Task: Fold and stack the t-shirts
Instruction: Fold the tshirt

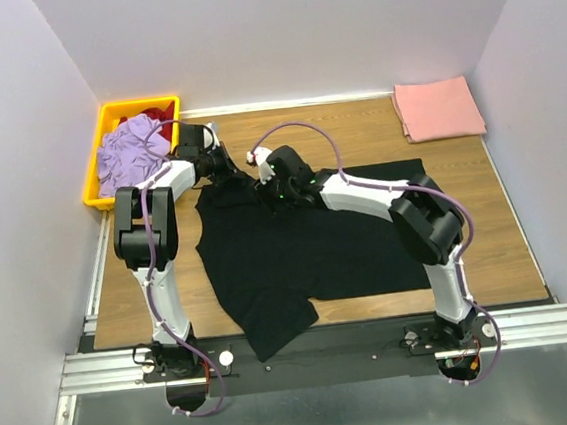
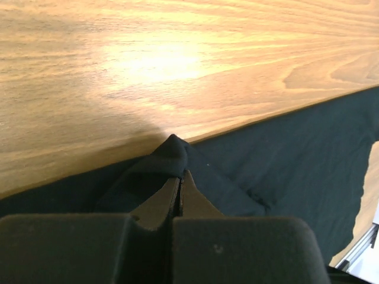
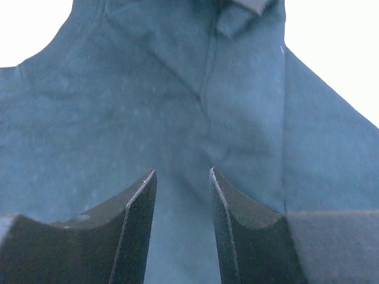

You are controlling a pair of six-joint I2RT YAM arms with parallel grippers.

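The black t-shirt (image 1: 307, 245) lies spread out on the tabletop (image 1: 357, 140), just beside the yellow bin (image 1: 93, 181), on the side nearer the arms. One sleeve hangs near the front edge. A pink t-shirt (image 1: 439, 107) is already folded. It sits well apart from the bin, at the other end of the back edge. The bin holds a lavender garment (image 1: 132, 152) and a red one (image 1: 159, 114). The left pincer (image 2: 179, 177) is closed tight on a small pinch of the black shirt's edge, at the corner of the shirt nearest the bin. The cloth pokes up in a little peak right at its tips. The right pincer (image 3: 182, 173) is a bit farther from the bin along that same edge. Its two sides stand partly apart over the black cloth. I cannot tell if any cloth is caught between them. I think the job is at the start of folding the black shirt: getting a hold with both pincers. Next, the right pincer needs to close on the cloth. Then both should soon open again, with the fold still to come. After that the black shirt can go on the pink one.
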